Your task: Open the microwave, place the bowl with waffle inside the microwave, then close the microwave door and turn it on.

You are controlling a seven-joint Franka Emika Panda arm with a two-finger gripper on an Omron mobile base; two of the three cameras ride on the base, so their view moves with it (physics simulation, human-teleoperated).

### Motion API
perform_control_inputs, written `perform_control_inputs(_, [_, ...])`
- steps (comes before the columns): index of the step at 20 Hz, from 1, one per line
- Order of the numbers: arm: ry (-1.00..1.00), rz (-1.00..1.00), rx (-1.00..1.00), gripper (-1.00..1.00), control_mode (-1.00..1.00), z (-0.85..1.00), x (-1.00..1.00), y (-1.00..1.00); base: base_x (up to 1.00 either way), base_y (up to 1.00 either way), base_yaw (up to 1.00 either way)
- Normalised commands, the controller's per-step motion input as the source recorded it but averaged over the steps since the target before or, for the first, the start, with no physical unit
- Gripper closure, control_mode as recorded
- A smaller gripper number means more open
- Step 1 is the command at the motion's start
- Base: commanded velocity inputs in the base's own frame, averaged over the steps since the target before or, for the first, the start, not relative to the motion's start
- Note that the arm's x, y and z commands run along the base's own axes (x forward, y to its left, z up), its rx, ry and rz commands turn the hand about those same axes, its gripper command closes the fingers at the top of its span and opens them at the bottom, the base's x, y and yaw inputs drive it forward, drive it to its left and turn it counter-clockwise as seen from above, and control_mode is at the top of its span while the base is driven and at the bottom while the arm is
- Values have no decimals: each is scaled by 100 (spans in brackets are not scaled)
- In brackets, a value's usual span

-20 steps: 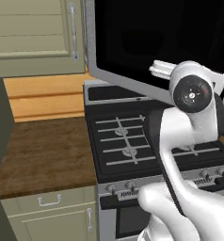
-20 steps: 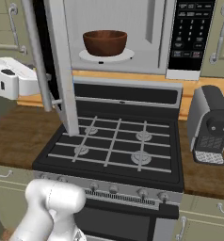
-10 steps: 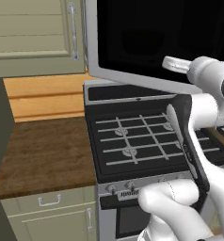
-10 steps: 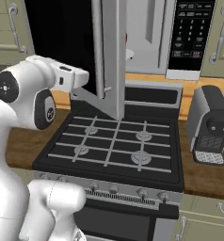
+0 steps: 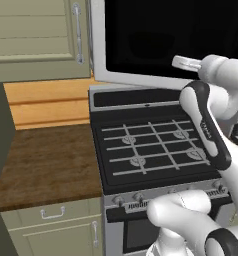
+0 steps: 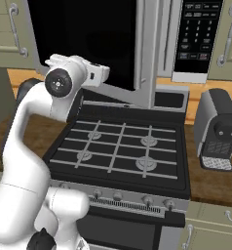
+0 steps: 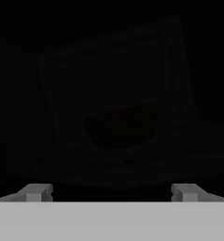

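Stove burners sit nearest, four grey grates on a black top above a row of knobs, with a wooden counter stretching to its left and beige drawers below. Beside the stove on its right stands a grey coffee machine. Above the cooktop the white arm bends up, and its gripper points at the black glass of the microwave door; in the hand view the two finger tips stand wide apart at the bottom corners with nothing between them. Through the dark glass that view faintly shows the cavity and a round dark shape that looks like the bowl with waffle on the turntable, too dim to make out further. The door hangs partly swung, its silver edge and bar handle standing vertical in the right base view, just left of the microwave control panel. Beige cabinets flank the appliance on both sides.
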Motion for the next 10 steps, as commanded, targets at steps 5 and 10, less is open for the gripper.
perform_control_inputs(5, [2, 0, 0, -100, -100, 0, 44, 0, 0, 0, 0])
perform_control_inputs(10, [0, 0, 0, -100, -100, 0, 59, 0, 0, 0, 0])
